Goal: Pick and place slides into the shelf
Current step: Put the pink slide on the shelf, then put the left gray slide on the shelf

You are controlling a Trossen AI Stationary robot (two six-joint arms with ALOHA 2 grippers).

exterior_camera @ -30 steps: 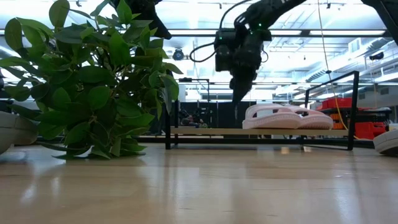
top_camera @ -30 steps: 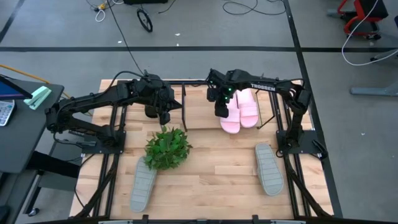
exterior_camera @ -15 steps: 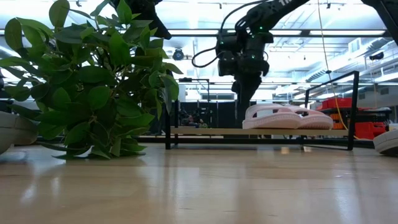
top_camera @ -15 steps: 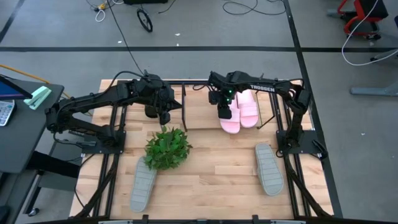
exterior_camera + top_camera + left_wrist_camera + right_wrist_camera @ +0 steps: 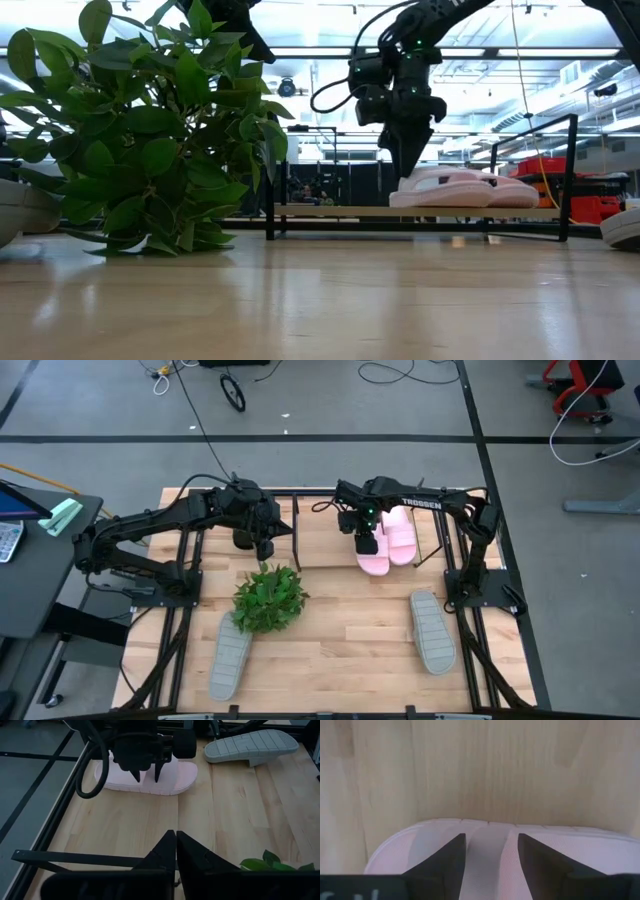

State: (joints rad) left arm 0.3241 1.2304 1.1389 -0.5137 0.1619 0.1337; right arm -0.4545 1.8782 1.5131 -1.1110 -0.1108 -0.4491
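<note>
two light pink open-toe slide sandals (image 5: 388,540) lie side by side on the slanted wooden board of the black rod shelf (image 5: 320,530), upper centre-right of the high view. right gripper (image 5: 366,544) hangs over the nearer one, fingers (image 5: 445,857) spread apart. left gripper (image 5: 264,546) upper centre-left, fingers pressed together. grey slide sandals (image 5: 431,630) on the wooden tabletop (image 5: 330,650) at the bottom.

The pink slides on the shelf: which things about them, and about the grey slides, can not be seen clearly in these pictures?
- Pink slides: high view, right gripper covers part of the left one; contact unclear.
- Left grey slide: high view, plant hides its toe end.
- Right grey slide: low view, cut by the edge.
- Shelf: low view, the plant hides part of its left end.
</note>
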